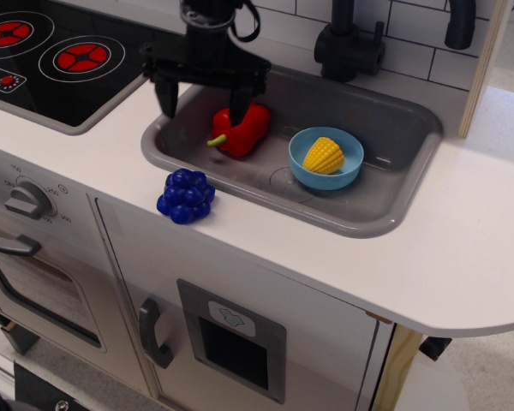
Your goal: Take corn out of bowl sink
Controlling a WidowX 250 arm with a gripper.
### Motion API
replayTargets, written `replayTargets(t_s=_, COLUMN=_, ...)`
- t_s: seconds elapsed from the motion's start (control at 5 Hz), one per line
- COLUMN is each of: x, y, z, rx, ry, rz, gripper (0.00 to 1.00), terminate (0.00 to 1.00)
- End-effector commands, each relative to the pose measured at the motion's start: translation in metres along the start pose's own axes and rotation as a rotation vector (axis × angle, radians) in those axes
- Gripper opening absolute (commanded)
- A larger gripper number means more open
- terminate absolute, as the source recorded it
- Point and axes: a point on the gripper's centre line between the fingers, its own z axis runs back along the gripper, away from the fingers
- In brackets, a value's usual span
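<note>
- Lying nearest the camera, a blue grape cluster (185, 196) sits on the white counter (343, 257), forward of the gripper and outside the basin.
- Grey sink (385, 218): rectangular basin set in the counter, round drain mark on its floor; the gripper hangs over its far left corner.
- Light blue bowl (353, 168): on the sink floor, well to the right of the gripper and slightly nearer the camera.
- Corn (323, 155): yellow cob lying inside the bowl, tilted, untouched; extraction not yet begun.
- Red pepper (240, 130): directly below the gripper, one finger just over its top.
- Gripper (204, 103): black, fingers spread wide, nothing held.
- Black faucet (348, 43): behind and to the right of the gripper, at the sink's back edge.
- Stove top (51, 60): to the gripper's left, far side.
- Risks, as judged: descending here would strike or seize the pepper, the wrong item; travelling right at low height could shove the pepper into the bowl; closing on the bowl rim could lift bowl and cob together; the tapered, ridged cob may slip from an off-centre pinch.
</note>
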Motion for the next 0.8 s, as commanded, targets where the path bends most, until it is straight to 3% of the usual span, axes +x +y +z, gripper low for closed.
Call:
replayTargets(t_s=0.0, x=0.027, y=-0.041, z=0.014, rx=-0.102, ry=-0.052, rz=-0.197, gripper=1.0, terminate=0.0)
replayTargets(t_s=0.2, x=0.032, y=-0.059, z=0.013, rx=-0.128, ry=-0.028, rz=-0.278, gripper=1.0, terminate=0.0)
replayTargets(t_s=0.6, x=0.033, y=-0.089, z=-0.005, rx=-0.12, ry=0.012, rz=-0.313, gripper=1.0, terminate=0.0)
